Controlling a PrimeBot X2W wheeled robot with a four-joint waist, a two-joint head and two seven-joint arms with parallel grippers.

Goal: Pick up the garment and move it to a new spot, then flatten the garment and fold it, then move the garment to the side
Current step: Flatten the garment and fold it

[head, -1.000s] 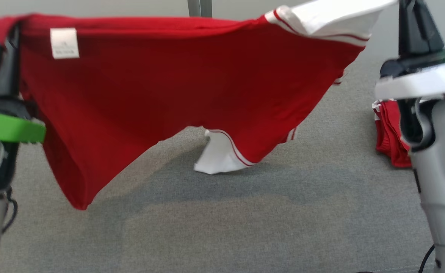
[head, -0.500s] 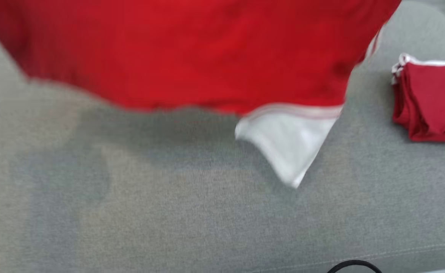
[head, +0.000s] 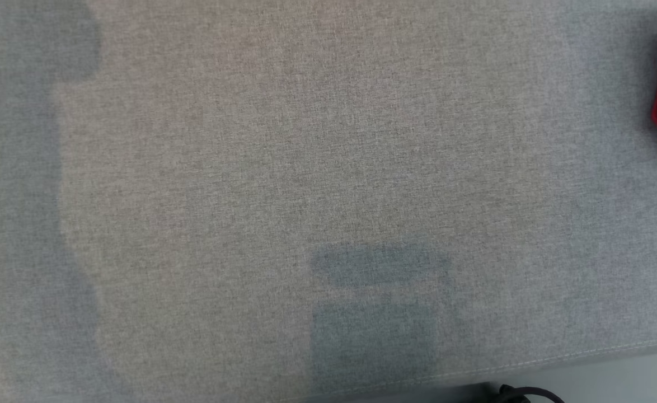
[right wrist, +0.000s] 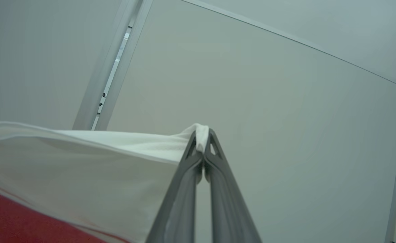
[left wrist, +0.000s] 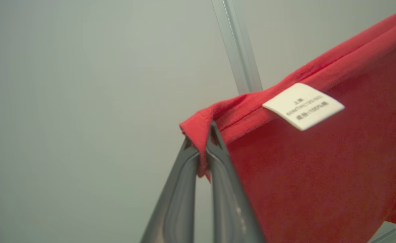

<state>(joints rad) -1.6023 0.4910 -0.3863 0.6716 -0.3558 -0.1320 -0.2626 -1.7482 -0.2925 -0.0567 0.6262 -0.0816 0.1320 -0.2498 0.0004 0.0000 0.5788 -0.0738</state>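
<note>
Red knit with white trim, the garment [left wrist: 302, 175] hangs slack between the left jaws, pinched shut on its red hem corner, and the right jaws, shut on a white corner; it looks light, limp, best held by edges.

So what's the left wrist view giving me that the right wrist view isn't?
Left wrist view: the left gripper, jaws closed on the red hem corner of the garment, with a white label sewn just below the hem. Right wrist view: the right gripper, jaws closed on the garment's white section, with red cloth below it. Shared: jaws pinching an edge of the same lifted garment, in front of a pale wall with a metal post.
</note>
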